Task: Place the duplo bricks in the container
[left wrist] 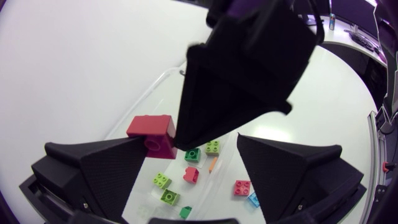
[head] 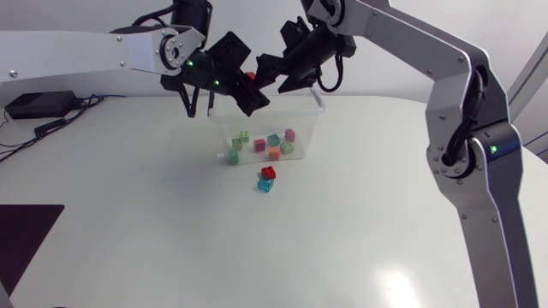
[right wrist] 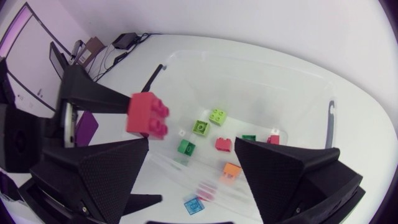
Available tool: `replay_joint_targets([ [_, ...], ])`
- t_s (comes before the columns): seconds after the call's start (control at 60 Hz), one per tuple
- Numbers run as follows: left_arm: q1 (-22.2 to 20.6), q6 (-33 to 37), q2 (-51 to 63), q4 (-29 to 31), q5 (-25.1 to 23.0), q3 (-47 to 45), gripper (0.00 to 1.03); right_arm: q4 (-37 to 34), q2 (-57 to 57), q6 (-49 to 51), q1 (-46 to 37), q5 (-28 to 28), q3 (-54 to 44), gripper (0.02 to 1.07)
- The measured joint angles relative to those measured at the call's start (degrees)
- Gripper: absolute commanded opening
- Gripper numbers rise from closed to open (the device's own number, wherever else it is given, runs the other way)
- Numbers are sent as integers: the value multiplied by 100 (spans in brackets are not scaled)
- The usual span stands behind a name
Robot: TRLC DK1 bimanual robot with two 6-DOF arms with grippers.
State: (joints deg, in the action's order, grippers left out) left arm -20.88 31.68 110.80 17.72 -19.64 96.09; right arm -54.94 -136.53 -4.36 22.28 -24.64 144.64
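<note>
The white surface (head: 128, 222) carries a black box (head: 34, 104) with cables at its far left corner. Near the middle stands the clear container (head: 318, 103), with small bricks (head: 272, 144) scattered inside (green, pink, orange). A side-by-side red and blue pair (head: 266, 179) sits just outside it. Above the container, the left gripper (left wrist: 189, 140) and the right gripper (right wrist: 191, 142) both have their jaws released. A red brick (head: 251, 77) hangs between the two, touching a finger of each.

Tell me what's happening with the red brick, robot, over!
Left gripper jaws open, right gripper jaws open. Red brick caught between the two grippers, above the container rim. Nothing seen in the way.
</note>
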Motion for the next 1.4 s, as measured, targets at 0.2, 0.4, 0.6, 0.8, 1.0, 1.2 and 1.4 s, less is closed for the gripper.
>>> replay_joint_targets([
  [0.2, -2, -13, -627, 50, -221, -273, 97, -59, -190, -35, -66, 219, 162, 102],
  [0.4, 20, -11, -726, 68, -227, -437, 97, -59, -192, -35, -87, 219, 170, 102],
  [0.6, 48, -11, -765, 79, -240, -732, 97, 120, 256, -37, -98, 223, -328, 102],
  [0.8, -105, -11, -1137, 81, 61, -1676, 97, 1023, 2020, -33, -181, 345, -2177, 102],
  [1.0, -577, -17, -973, -149, 717, -2376, 97, 1733, 3748, 68, -398, 426, -4266, 102],
  [1.2, -933, -391, -125, -63, 1274, -2203, 97, 2214, 4656, 181, -634, 501, -6006, 102],
  [1.4, -1049, -876, 728, 278, 1556, -1539, 97, 2546, 5095, 225, -782, 501, -7173, 102],
])
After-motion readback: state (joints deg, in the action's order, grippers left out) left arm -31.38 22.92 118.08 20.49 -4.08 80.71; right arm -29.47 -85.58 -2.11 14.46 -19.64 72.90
